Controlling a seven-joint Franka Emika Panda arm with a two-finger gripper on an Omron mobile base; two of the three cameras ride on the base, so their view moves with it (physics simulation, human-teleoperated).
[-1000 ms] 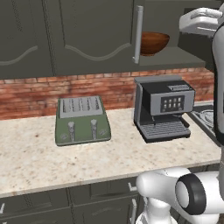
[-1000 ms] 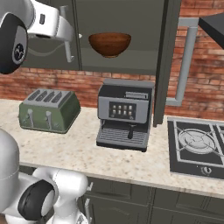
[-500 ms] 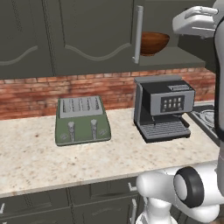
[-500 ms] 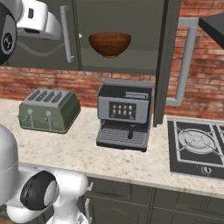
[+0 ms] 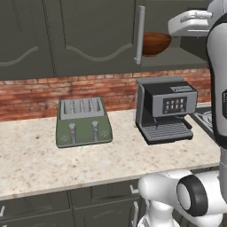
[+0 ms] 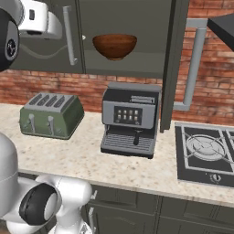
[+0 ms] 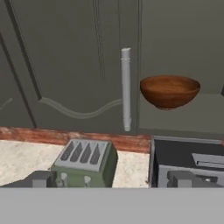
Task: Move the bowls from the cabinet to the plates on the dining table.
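Cabinet (image 6: 123,27) is open and holds one reddish-brown bowl (image 6: 114,45) on its inner shelf (image 6: 137,59), right above the coffee machine (image 6: 130,119). Toaster (image 6: 51,115) sits left of that machine on the table (image 6: 91,157). Tool (image 7: 111,179) is spread wide, pinching nothing, well short of the bowl.

Reddish-brown bowl (image 6: 114,46) upright on the lower shelf of the open cabinet (image 6: 137,27), glossy, rim up. In the hand view it's at 2 o'clock, right of the door handle.
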